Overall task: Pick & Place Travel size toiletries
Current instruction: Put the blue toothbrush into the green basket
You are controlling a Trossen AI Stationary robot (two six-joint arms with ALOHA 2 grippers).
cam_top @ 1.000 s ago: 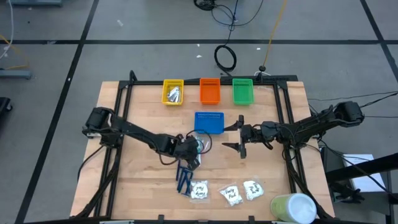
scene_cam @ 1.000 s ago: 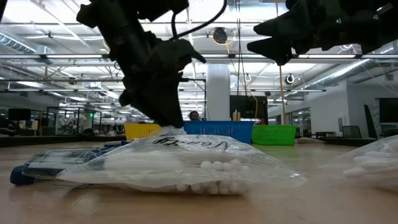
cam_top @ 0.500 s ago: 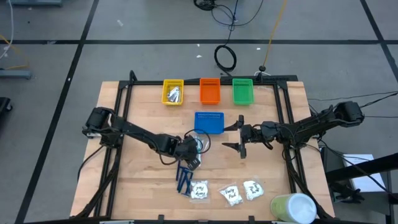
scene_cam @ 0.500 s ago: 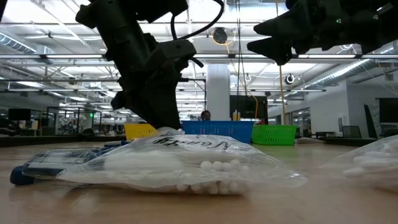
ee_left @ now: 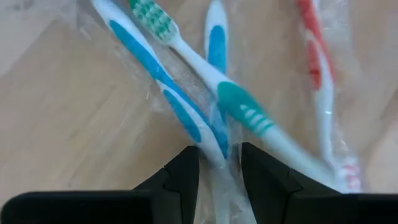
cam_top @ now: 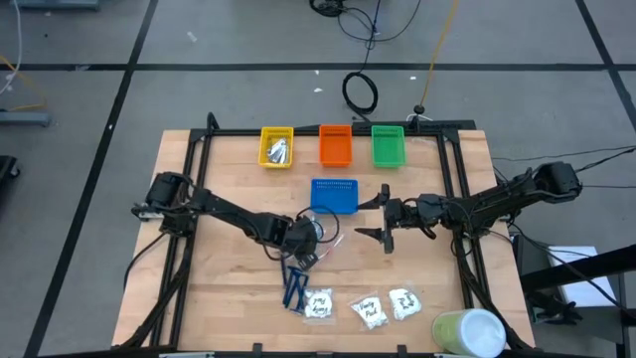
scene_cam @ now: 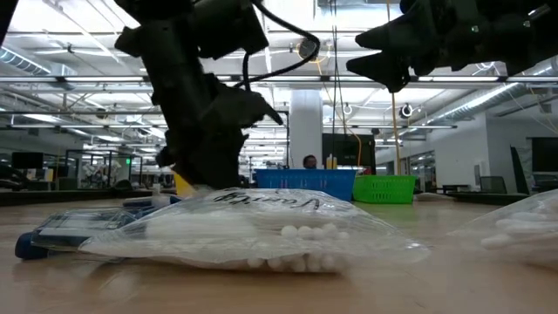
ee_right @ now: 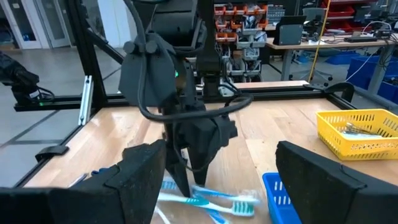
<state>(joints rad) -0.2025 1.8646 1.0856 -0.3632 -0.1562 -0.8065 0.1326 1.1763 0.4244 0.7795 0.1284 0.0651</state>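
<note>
— Where do the toothbrushes [ee_left: 205,93] lie?

— In clear wrap on the table [cam_top: 219,288], in front of the blue tray [cam_top: 334,196]. The left gripper [ee_left: 217,171] is down over them.

— Has it hold of them?

— The handle ends of the blue-and-white ones run into the narrow gap between its fingers [ee_left: 186,174]; whether they are pinched, I cannot tell.

— And the right gripper [cam_top: 379,220]?

— Jaws spread wide, holding nothing, raised beside the blue tray, well apart from the brushes.
</note>
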